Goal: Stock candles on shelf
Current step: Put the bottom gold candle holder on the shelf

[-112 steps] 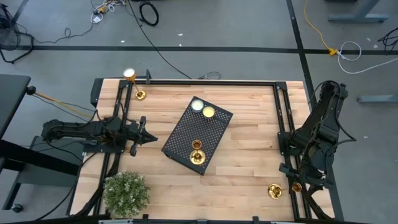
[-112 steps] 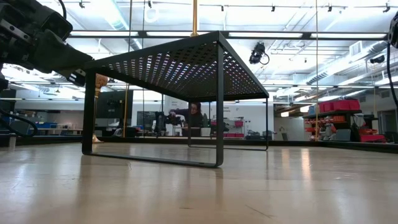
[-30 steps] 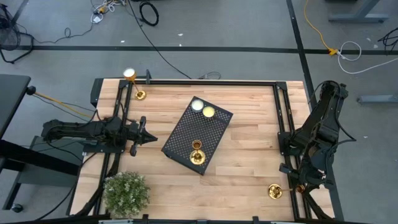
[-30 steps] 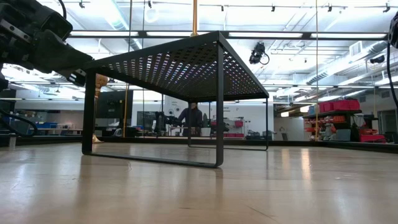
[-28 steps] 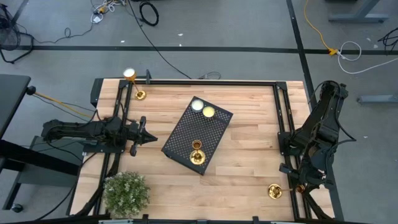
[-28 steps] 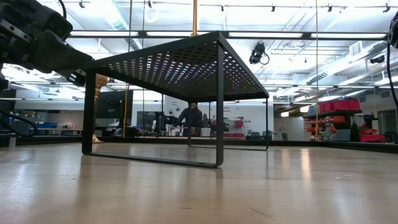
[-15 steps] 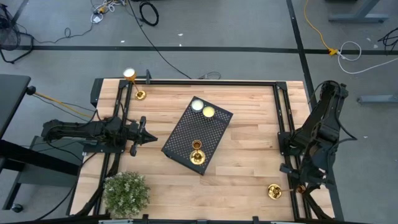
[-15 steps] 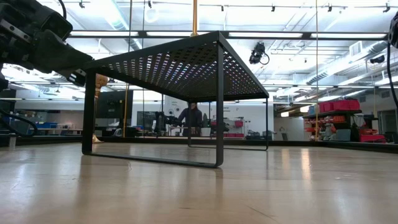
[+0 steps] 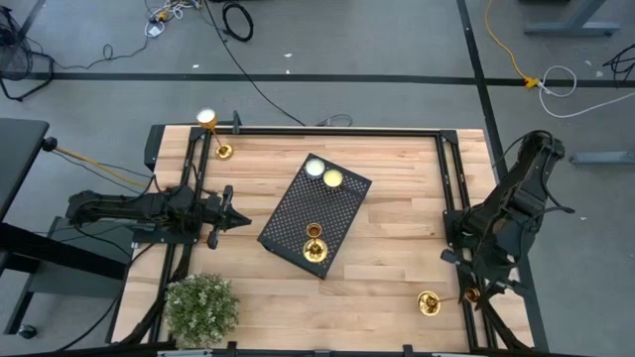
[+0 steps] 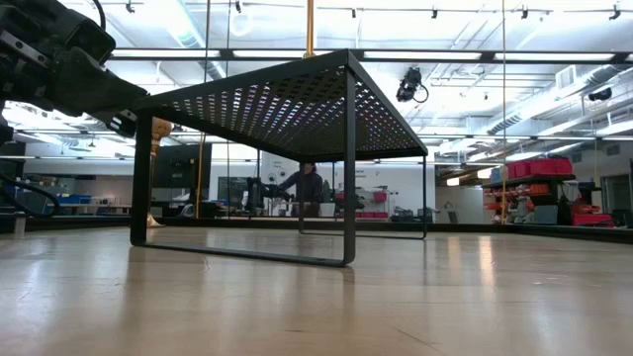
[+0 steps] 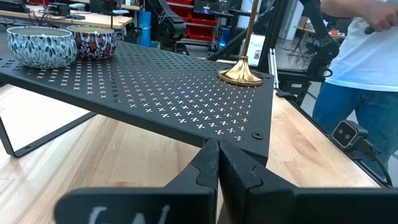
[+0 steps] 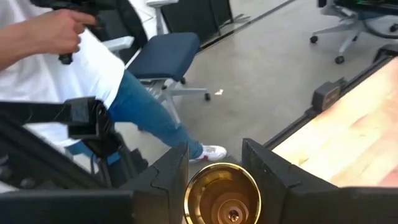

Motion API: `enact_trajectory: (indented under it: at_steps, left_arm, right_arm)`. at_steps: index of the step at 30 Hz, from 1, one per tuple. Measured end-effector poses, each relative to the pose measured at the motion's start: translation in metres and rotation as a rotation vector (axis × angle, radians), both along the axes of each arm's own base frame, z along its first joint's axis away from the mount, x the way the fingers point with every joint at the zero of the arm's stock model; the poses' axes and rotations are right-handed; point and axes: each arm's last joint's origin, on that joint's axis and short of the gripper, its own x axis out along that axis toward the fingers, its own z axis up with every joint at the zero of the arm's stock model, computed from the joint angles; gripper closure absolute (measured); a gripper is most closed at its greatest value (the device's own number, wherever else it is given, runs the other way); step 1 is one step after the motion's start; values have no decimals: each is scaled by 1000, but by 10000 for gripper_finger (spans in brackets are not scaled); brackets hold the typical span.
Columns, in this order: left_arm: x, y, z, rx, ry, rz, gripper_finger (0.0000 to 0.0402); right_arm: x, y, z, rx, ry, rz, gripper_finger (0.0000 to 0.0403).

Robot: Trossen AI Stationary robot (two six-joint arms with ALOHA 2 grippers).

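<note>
Right gripper (image 12: 214,171) clamped on fourth candle (image 9: 429,303), lower right of high view, off shelf (image 9: 298,230) for now. Left gripper (image 11: 214,168) pinched shut, empty, parked mid left just beside shelf edge. Three candles (image 9: 315,248) already on shelf, another (image 9: 222,151) waiting upper left. More than half done, guessing two placements left.

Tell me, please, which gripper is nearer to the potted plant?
The left. The left gripper sits just above the plant on the table's left side; the right gripper is across the table, holding a candle.
</note>
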Motion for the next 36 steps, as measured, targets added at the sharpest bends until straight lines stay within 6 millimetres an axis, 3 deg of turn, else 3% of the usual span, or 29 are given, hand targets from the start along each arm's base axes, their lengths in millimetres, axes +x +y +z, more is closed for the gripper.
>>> enact_trajectory:
  at_steps: [14, 24, 36]
  left_arm:
    - [0, 0, 0, 0, 0, 0, 387]
    - [0, 0, 0, 0, 0, 0, 387]
    - [0, 0, 0, 0, 0, 0, 387]
  right_arm:
    - [28, -8, 54, -22, -10, -157, 268]
    - [51, -16, 94, -78, -152, -213, 267]
    - [89, -42, 127, -89, -218, -416, 268]
